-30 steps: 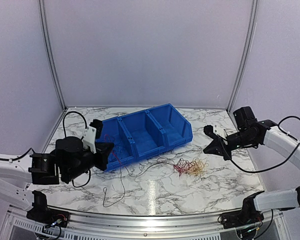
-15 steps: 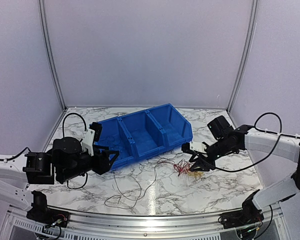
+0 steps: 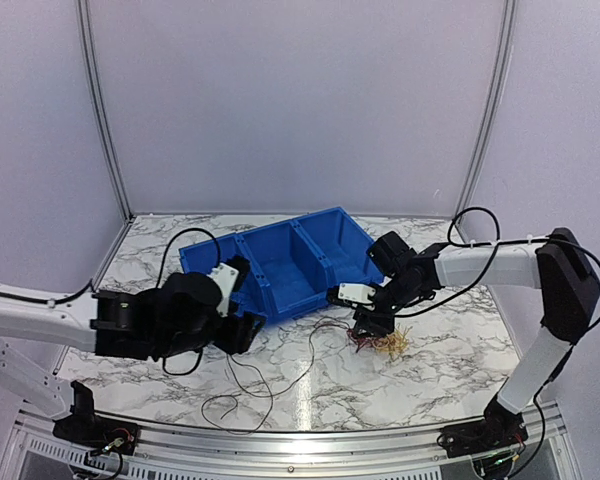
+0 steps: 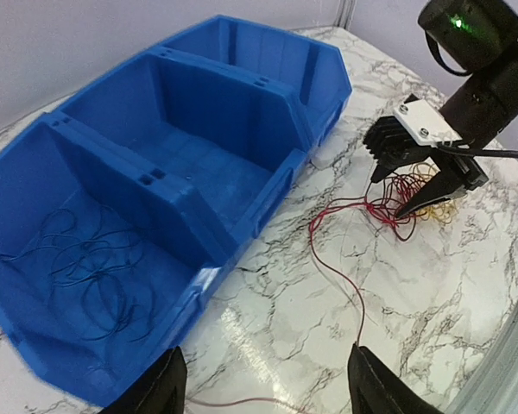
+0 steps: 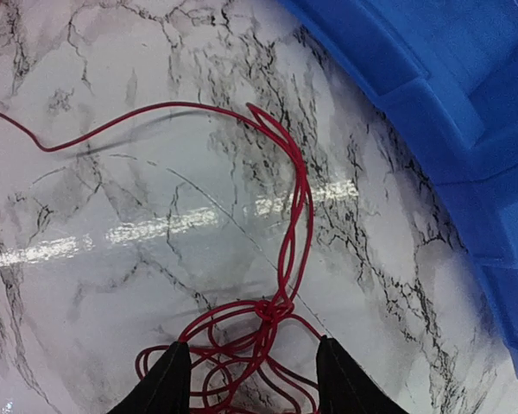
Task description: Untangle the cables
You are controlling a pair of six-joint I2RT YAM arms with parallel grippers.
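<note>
Red cables (image 5: 274,309) lay knotted between the tips of the half-open right gripper (image 5: 252,379), probably placed to pinch that knot, while the left gripper (image 4: 266,384) hovered wide, empty.

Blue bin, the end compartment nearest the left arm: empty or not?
Not empty: dark thin cable loops lie coiled on that compartment's floor in the blue bin.

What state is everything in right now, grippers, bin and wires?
Left gripper, open, empty.
Red wire, knotted, not held.
Right gripper, open, at that knot.
Yellow wire, bunched against the red.
Bin, upright.
Dark wire, coiled in an end compartment.
</note>
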